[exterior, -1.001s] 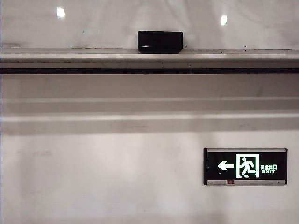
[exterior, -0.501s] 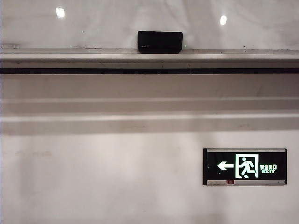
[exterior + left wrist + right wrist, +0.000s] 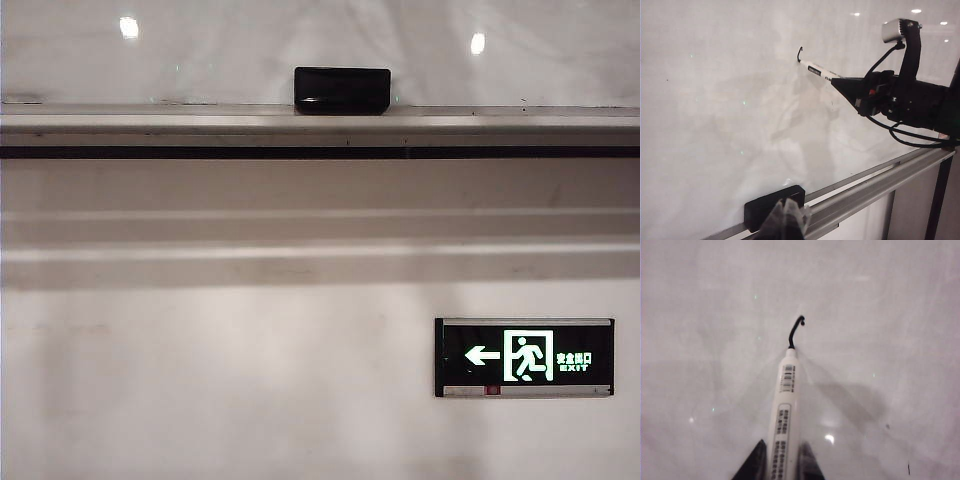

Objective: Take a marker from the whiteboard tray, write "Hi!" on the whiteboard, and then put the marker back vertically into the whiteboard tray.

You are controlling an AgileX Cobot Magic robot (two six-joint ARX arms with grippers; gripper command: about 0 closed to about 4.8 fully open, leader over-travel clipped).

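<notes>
While its tip is pressing on the glossy whiteboard (image 3: 880, 300), the marker (image 3: 784, 415) is running up from the bottom centre of the right wrist view, white barrel with printed labels, a short hooked black stroke (image 3: 796, 331) starting at the nib. I judge it light, stiff and slick-sided, so it could twist or slide under writing pressure; a hold on the rear of the barrel, as now, is leaving the nib free and visible. The right gripper (image 3: 780, 460) is clamping that barrel between two dark fingers set narrow. In the left wrist view the same gripper (image 3: 842, 84) is reaching in from the upper right, the pen slanting toward the board at upper centre. Below, the black eraser block (image 3: 772, 207) is sitting on the whiteboard tray (image 3: 875, 187), which is crossing the lower right. The left gripper (image 3: 786, 220) is showing only as a blurred dark tip at bottom centre, beside the eraser; whether its jaws are apart I cannot tell. No arm is appearing in the exterior view.
</notes>
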